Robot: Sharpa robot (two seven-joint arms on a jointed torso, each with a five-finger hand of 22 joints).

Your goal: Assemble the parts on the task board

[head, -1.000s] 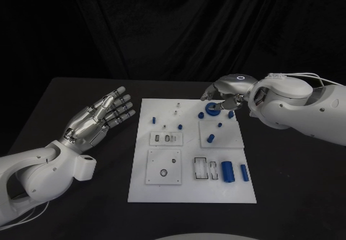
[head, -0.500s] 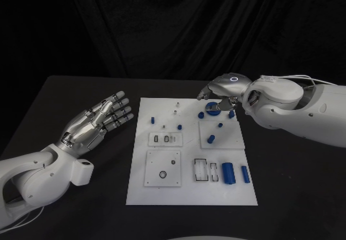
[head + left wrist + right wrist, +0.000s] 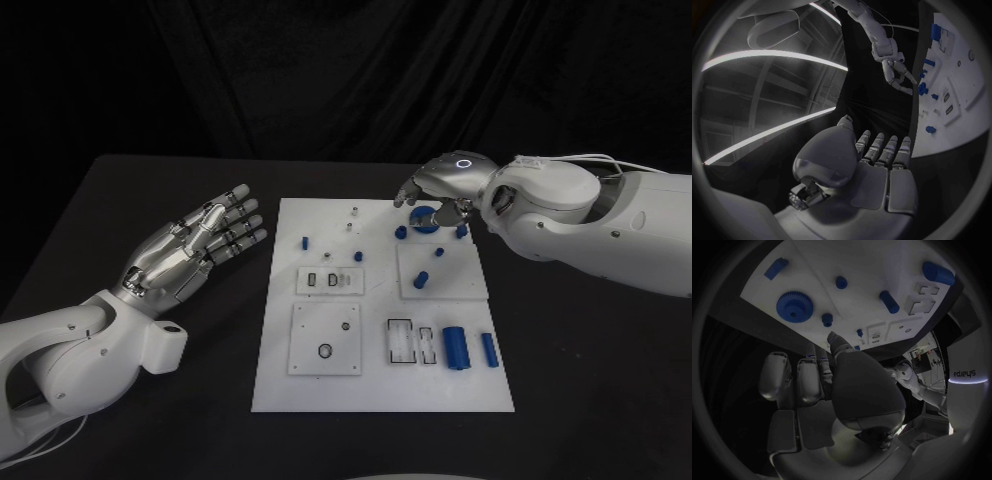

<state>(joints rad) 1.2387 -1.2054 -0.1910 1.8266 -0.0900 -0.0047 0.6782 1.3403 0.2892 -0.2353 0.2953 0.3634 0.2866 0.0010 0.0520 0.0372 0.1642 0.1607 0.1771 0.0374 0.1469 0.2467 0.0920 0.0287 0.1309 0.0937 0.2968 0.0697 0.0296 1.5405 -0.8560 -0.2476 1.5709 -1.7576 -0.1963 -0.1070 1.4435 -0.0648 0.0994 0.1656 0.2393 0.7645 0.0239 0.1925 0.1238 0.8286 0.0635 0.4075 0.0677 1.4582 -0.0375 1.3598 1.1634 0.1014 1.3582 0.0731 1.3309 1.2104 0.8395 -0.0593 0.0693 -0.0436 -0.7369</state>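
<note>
This looked like a robotics lab or test studio. A black table (image 3: 173, 200) stood before a black curtain (image 3: 346, 80) that closed off the background. On the table lay a white task board (image 3: 378, 380) with cut-out slots and small blue parts (image 3: 456, 346), a bench-test fixture. The left wrist view showed a high ceiling with long light strips (image 3: 773, 55).

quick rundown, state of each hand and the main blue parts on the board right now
left hand: open, fingers apart, held off the task board
right hand: fingers curled over the board's far edge, holding nothing that shows
blue gear: lying flat on the board, free
large blue cylinder: lying on its side near the board's front
</note>
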